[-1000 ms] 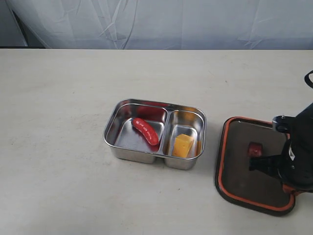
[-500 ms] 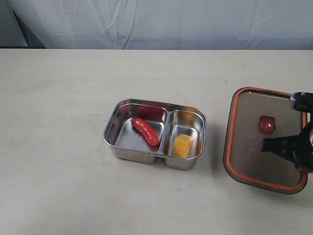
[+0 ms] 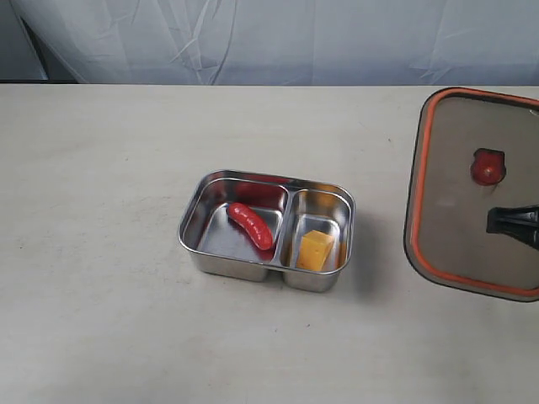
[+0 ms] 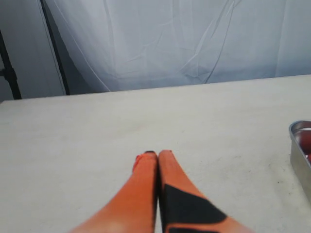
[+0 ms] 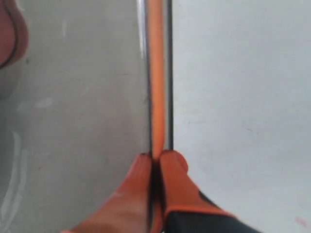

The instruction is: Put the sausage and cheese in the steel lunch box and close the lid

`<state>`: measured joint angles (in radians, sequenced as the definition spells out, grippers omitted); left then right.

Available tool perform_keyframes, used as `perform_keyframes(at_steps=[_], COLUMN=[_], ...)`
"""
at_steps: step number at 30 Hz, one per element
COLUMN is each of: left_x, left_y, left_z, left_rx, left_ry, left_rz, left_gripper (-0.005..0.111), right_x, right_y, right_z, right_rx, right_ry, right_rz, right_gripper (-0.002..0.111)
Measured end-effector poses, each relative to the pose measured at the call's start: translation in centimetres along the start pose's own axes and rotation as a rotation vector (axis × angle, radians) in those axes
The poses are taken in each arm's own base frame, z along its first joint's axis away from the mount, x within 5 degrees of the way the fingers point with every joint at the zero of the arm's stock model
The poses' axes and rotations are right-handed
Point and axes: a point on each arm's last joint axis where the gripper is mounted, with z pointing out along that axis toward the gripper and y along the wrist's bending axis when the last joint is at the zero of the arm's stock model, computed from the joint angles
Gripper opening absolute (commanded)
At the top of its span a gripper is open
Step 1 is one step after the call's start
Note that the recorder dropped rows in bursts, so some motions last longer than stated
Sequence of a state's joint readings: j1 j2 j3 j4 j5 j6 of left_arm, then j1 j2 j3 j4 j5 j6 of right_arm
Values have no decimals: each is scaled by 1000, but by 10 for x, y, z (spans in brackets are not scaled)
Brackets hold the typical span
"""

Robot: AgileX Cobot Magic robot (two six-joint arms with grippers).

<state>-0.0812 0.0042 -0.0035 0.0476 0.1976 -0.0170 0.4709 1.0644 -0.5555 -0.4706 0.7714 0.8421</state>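
Observation:
The steel lunch box (image 3: pixel 192 229) stands open at the middle of the table. In its larger compartment lies the red sausage (image 3: pixel 251 225); the yellow cheese (image 3: pixel 316 249) sits in the smaller one. The dark lid (image 3: pixel 459 181) hangs in the air at the right, tilted, its orange seal rim and red valve (image 3: pixel 488 167) facing the camera. My right gripper (image 5: pixel 156 156) is shut on the lid's edge (image 5: pixel 158 77); only a dark part of it (image 3: pixel 514 222) shows in the exterior view. My left gripper (image 4: pixel 154 155) is shut and empty above bare table, with the box's corner (image 4: pixel 298 145) off to one side.
A white cloth backdrop (image 3: pixel 278 38) hangs behind the table's far edge. A dark pole (image 4: pixel 9 73) stands beside the backdrop in the left wrist view.
The lid has been lifted off the table and carried up and to the right, tilting more upright, held by my right gripper. Box, sausage and cheese have not moved.

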Motion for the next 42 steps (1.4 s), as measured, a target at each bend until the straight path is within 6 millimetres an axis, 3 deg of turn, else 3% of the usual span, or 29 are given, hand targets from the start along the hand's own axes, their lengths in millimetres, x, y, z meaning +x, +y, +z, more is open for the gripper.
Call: perform_keyframes(at_steps=[4,8,11,17,20,25,29,34,39,42], left_x=[-14,-29,-29,-23,-24,-54,-77,-103,-124,-136], left_y=[-1,4,5,2,1,-6,-20,-51,-94,-115], left_z=[-1,-5,-5,-3,-3,-7,6,26,45,55], left_rx=[14,49,80,101,115,229,339,514,661,704], left_ry=[-157,-328,-323,-245,-234,-161,-8,162,276,296], left_rz=[-96,-536,-819,-999,-1015,-950,-868,-736,-607,-565], left_gripper=[0,0,0,0,0,0,0,2,19,39], right_x=[-2,-3,-4,-4,-4,-4,-3,-2,1,1], right_y=[-2,-3,-2,4,8,16,24,33,40,41], right_z=[-10,-14,-14,-15,-16,-18,-20,-24,-27,-28], right_rx=[-39,-54,-63,-128,-164,-239,-290,-340,-369,-379], right_ry=[-67,-94,-102,-108,-116,-137,-165,-199,-215,-225], right_rz=[-48,-63,-71,-112,-144,-206,-261,-326,-380,-392], right_gripper=[-1,-1,-1,-1,-1,-1,-1,-1,-1,-1])
